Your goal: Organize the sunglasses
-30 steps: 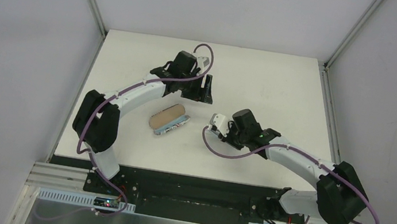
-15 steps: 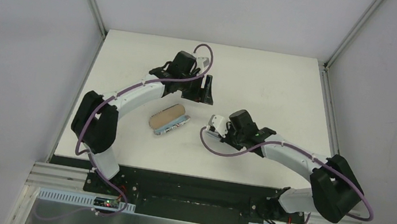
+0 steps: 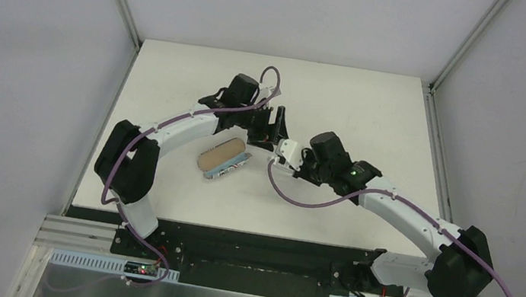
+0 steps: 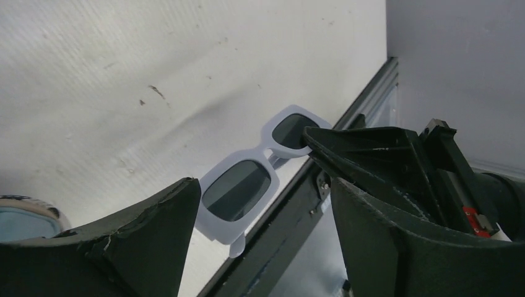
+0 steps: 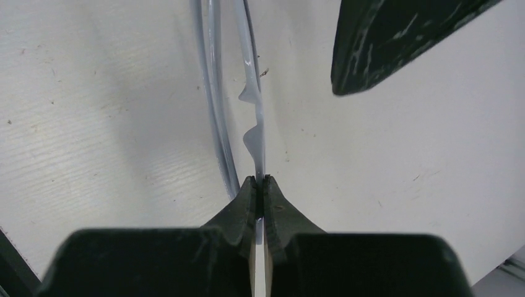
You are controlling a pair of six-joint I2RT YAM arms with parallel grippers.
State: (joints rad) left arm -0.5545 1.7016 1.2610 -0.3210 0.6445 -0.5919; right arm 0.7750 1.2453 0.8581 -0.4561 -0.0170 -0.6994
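The sunglasses (image 3: 287, 151) sit just right of the printed case (image 3: 224, 157), held edge-on in the right gripper (image 5: 260, 184), its black jaws pinching the thin, glossy white frame. That arm reaches left, elbow bent. The left gripper (image 4: 265, 189), beyond the case, is spread wide close by. Only its wrist view shows both dark rectangular lenses.

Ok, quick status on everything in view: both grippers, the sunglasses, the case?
left gripper: open, fingers either side of the sunglasses frame.
right gripper: shut on one lens rim of the sunglasses.
sunglasses: held by that rim, not yet in the case.
case: seemingly open, apart from both grippers.
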